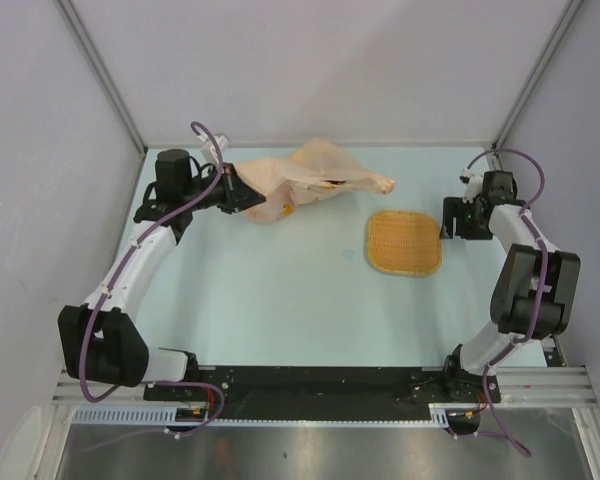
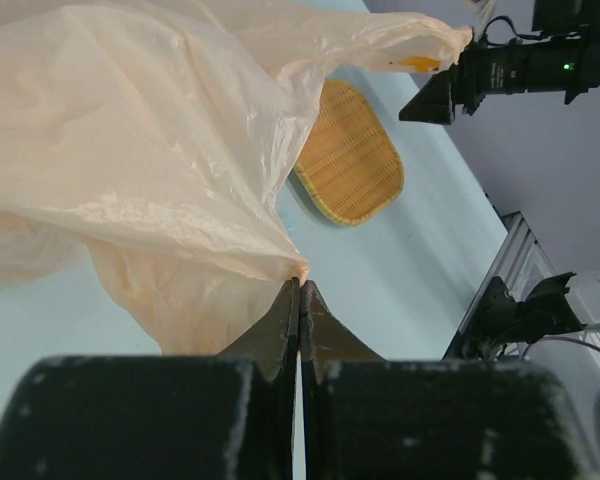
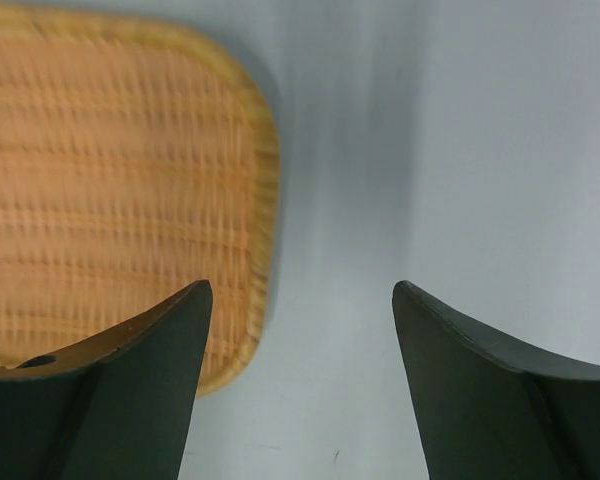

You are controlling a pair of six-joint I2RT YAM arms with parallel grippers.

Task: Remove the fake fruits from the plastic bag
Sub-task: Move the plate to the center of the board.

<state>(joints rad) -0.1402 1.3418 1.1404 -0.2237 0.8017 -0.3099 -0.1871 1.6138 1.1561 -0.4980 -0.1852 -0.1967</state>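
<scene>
L fingers (image 2: pixel 280 330) pinched on plastic bag (image 1: pixel 315 172) edge, fake fruits (image 1: pixel 285 211) dim inside, R fingers (image 3: pixel 150 380) wide apart, empty, by tray (image 1: pixel 404 243)

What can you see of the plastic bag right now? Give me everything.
The plastic bag is thin, crinkly, translucent pale peach film, crumpled at the far left-centre of the table. The left claw is shut on a pinched fold of its edge; the rest spreads from there toward the woven tray, lying apart from it in the top view. Faint yellow and dark red shapes show through the film; I cannot tell what they are. The right claw does not touch it.
</scene>
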